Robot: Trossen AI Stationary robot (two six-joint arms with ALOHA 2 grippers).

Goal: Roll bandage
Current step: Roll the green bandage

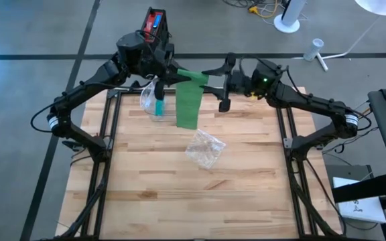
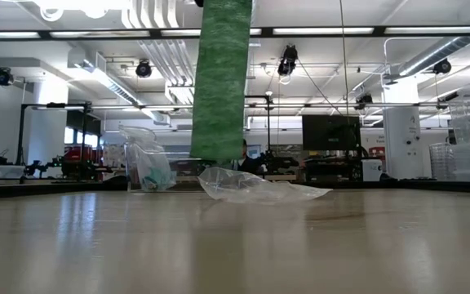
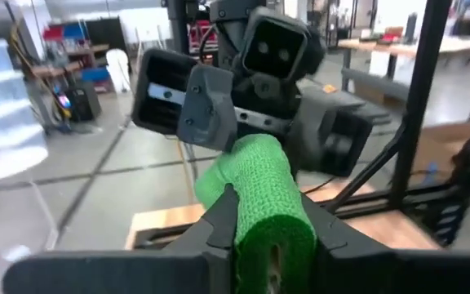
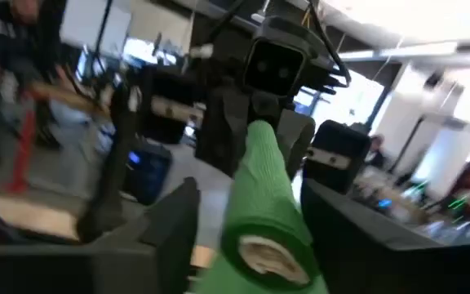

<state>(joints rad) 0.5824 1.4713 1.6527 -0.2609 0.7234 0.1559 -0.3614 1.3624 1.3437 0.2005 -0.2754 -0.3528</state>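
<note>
A green bandage roll [image 1: 194, 77] is held level high above the far part of the wooden table [image 1: 179, 201], between my two grippers. A loose green strip [image 2: 221, 82] hangs from the roll, and its lower end [image 2: 215, 153] is a little above the tabletop. My left gripper [image 1: 178, 73] reaches in from the table's left and is shut on the roll [image 3: 268, 196]. My right gripper [image 1: 224, 84] faces it from the right, open. Its fingers stand on either side of the roll's other end [image 4: 259, 245], where the pale core shows. My left gripper pinches the roll's curved sides [image 3: 247, 224] between its two fingers at the roll's left end. The fingers come in level from the table's left and lie along the roll. The roll is lifted clear and lies level, with the strip hanging slack below it.
A crumpled clear plastic bag [image 1: 205, 148] lies near the table's middle, just in front of the hanging strip. Another clear packet with something blue inside [image 1: 153, 99] sits at the far left, under my left arm. The near half of the table holds nothing else.
</note>
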